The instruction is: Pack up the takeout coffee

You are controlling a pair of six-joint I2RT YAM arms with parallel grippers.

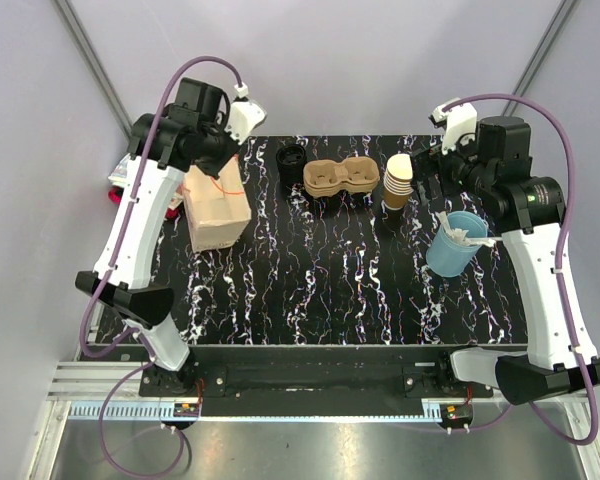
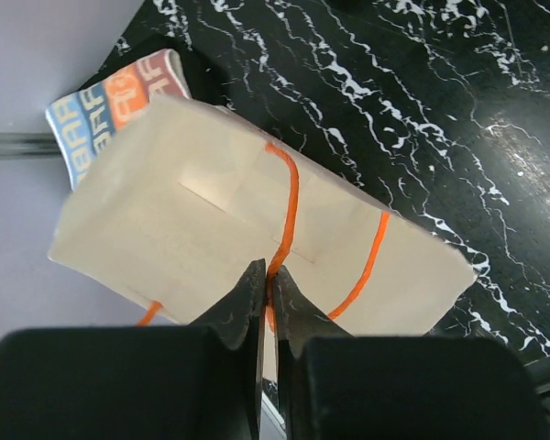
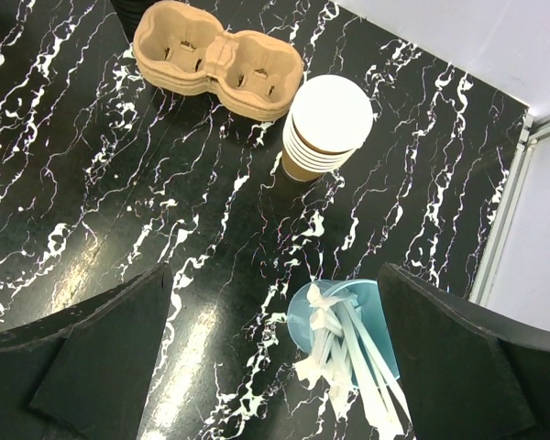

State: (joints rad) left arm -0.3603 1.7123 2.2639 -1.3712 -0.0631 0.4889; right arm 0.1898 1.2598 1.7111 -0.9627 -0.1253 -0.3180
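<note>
Black marbled counter (image 1: pixel 310 290) below: your left claw (image 2: pixel 268 272) is pinched shut on the orange handle (image 2: pixel 291 202) of the paper bag (image 2: pixel 165 229); your right claw (image 3: pixel 270 302) gapes empty near the blue cup (image 3: pixel 323 307).

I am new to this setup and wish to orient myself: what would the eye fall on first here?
First the pale paper bag at the left of the black marbled table, its orange handle pinched in the shut left gripper. Then the right gripper, wide open over the table, with a light blue cup of white stirrers near it and a stack of paper cups beyond.
</note>
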